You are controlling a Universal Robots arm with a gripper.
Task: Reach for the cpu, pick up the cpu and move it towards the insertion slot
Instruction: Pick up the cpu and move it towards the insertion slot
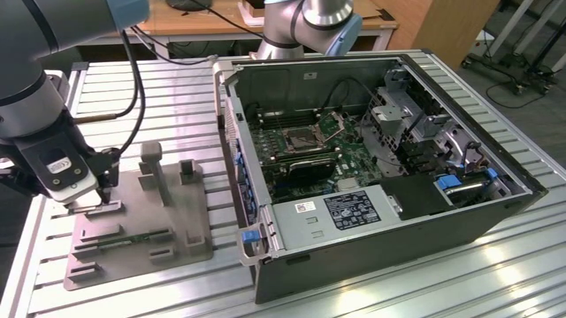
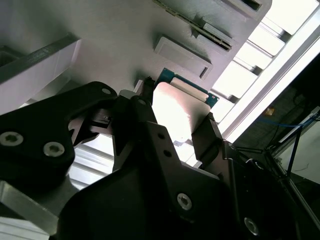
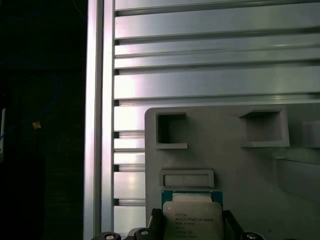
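Wide shot first: the slatted desk (image 1: pixel 398 298) carries the open computer case (image 1: pixel 372 255) at three o'clock in the exterior view. The arm (image 1: pixel 36 99) comes down at nine o'clock over the grey fixture (image 1: pixel 185 225). The hand (image 1: pixel 100 197) is low on the fixture's ten-o'clock corner, well apart from the insertion slot (image 1: pixel 305 138). That slot sits on the board inside the case, towards three o'clock from the hand, and its metal frame looks swung up.

Both wrist views bring in the cpu (image 3: pixel 192 219), which the exterior view is too far off to pick out. It lies flat at the fixture's edge with the hand closed on it, dark pads (image 2: pixel 205 134) against two opposite sides of the bright lid (image 2: pixel 177 110).

By my reading this is the pick-up step: gripped, but whether it has left its seat I cannot tell. The next move calls for a straight, level lift clear of the fixture, then a carry over the case wall. The exterior view supplies that route, and the wrist views supply the grip.
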